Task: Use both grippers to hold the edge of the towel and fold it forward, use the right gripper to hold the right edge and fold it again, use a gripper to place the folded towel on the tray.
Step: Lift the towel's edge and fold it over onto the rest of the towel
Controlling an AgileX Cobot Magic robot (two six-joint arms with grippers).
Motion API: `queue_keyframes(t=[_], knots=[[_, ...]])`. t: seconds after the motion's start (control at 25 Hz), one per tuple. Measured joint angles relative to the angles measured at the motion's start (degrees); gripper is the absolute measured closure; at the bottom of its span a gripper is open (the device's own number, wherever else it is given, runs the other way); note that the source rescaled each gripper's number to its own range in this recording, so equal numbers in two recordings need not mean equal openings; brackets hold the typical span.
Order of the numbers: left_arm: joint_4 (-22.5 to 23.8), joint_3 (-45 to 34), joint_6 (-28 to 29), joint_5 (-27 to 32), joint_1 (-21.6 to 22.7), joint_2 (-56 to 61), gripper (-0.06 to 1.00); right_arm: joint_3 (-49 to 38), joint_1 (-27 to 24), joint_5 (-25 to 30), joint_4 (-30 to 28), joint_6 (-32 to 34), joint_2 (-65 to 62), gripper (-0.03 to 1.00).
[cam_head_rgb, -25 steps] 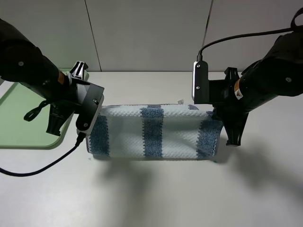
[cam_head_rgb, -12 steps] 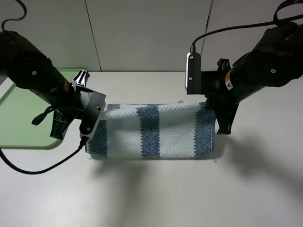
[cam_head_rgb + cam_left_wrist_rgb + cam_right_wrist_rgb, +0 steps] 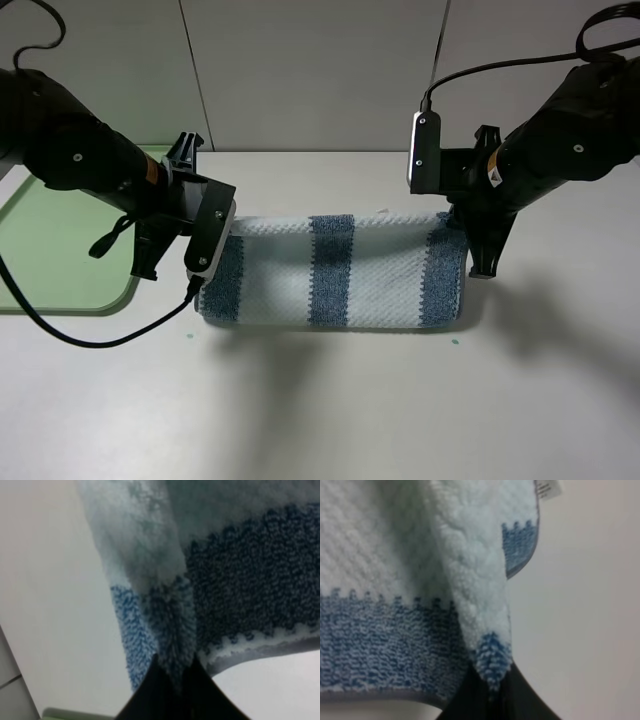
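The towel (image 3: 335, 270), white with blue stripes, lies folded over on the table in the exterior view. My left gripper (image 3: 160, 262) is at its left end and my right gripper (image 3: 480, 262) is at its right end. In the left wrist view the left gripper (image 3: 175, 680) is shut on a blue-striped edge of the towel (image 3: 225, 555). The right wrist view shows the right gripper (image 3: 492, 682) shut on a blue corner of the towel (image 3: 385, 570). The pale green tray (image 3: 40, 255) sits at the table's far left, beside the left arm.
Black cables trail from both wrist cameras, one looping over the table (image 3: 320, 400) in front of the tray. A grey panelled wall (image 3: 320, 70) stands behind the table. A small label (image 3: 547, 487) shows on the towel's far corner.
Both grippers stay shut on the towel. They have shifted slightly right since half a second ago, and the towel's held edge is still up off the table.
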State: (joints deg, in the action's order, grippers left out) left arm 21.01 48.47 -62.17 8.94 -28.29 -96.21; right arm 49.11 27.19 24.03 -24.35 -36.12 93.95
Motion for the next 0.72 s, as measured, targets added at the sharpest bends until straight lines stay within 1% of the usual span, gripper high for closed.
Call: queue_keyframes(t=[0.2,0.52,0.56,0.6,0.64,0.72], knots=[[0.06,0.00,0.00,-0.07,0.00,0.00,0.94,0.00,0.00,-1.54,0.00,0.00,0.00,0.97],[0.08,0.00,0.00,-0.07,0.00,0.00,0.94,0.00,0.00,-1.66,0.15,0.21,0.00,0.96],[0.08,0.00,0.00,0.00,0.00,0.00,0.94,0.00,0.00,-1.66,0.19,0.21,0.00,0.92],[0.08,0.00,0.00,0.15,0.00,0.00,0.94,0.00,0.00,-1.66,0.19,0.21,0.00,0.82],[0.08,0.00,0.00,0.22,0.00,0.00,0.94,0.00,0.00,-1.77,0.26,0.21,0.00,0.69],[0.08,0.00,0.00,0.59,0.00,0.00,0.94,0.00,0.00,-2.75,0.26,0.60,0.00,0.28]])
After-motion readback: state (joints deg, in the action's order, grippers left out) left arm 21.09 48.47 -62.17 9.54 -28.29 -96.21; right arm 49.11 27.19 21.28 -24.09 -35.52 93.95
